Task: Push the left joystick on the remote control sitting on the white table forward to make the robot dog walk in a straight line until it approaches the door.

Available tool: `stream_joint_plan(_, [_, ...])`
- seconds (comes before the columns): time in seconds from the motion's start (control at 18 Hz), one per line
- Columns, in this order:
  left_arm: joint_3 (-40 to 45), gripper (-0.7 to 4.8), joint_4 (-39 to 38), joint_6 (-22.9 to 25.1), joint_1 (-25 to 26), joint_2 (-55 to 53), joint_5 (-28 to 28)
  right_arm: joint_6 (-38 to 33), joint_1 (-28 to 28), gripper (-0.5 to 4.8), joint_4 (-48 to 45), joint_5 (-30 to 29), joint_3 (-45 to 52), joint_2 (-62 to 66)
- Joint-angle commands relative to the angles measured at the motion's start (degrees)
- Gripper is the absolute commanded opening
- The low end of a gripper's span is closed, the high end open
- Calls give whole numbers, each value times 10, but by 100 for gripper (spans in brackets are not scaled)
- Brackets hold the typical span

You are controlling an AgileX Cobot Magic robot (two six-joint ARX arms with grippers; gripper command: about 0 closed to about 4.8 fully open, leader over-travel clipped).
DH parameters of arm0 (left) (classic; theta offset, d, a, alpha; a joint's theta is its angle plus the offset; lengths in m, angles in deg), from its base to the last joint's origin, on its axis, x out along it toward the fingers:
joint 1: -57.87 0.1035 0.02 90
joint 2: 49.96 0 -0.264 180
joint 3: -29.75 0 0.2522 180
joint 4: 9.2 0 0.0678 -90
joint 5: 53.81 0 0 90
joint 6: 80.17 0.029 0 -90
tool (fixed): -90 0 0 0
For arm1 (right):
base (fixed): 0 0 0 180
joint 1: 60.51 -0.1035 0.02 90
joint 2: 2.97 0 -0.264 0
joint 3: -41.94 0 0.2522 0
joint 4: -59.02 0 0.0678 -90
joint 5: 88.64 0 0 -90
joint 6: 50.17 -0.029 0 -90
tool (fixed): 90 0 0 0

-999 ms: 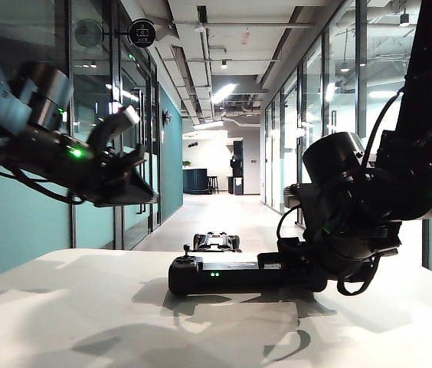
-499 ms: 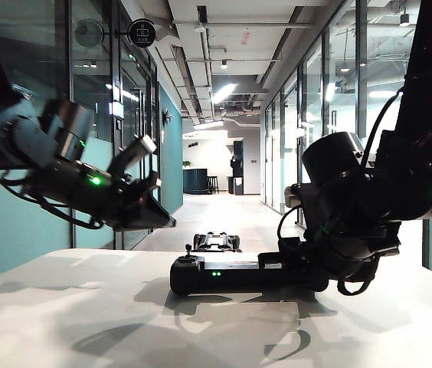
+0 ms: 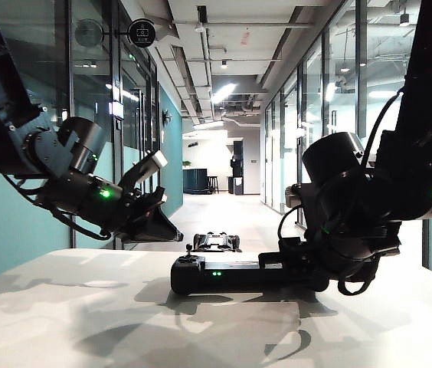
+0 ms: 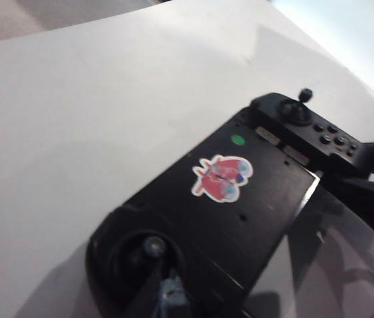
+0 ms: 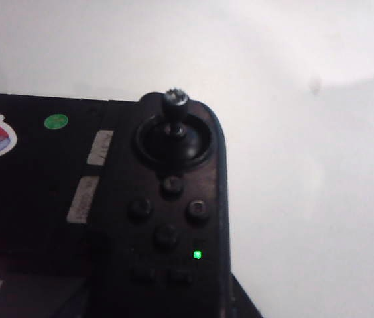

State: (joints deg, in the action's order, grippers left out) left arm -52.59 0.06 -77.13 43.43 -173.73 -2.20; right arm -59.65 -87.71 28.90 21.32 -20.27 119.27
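Behind the remote control [image 3: 231, 274], right gripper [image 3: 289, 264] grips its end, left gripper [image 3: 171, 230] unclear.

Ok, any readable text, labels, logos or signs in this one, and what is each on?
No legible words anywhere.
Round black sign on the hallway wall: white pictogram, small text beneath too tiny to read.
Red and blue sticker on the remote control: a picture, no readable letters.
Two pale labels by its right joystick: blurred.
Button markings: unreadable.
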Motion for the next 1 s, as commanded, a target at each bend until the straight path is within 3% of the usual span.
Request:
stream_joint_plan(0.06, [-26, -6, -42, 35, -6, -5, -11, 0, 0, 210, -14, 9, -2, -3])
stream_joint_plan(0.44, [-67, -6, -86, 67, -22, -39, 3, 0, 0, 210, -14, 9, -2, -3])
stream_joint_plan(1.0, [-73, -6, -26, 50, -22, -58, 30, 0, 0, 210, -14, 9, -2, -3])
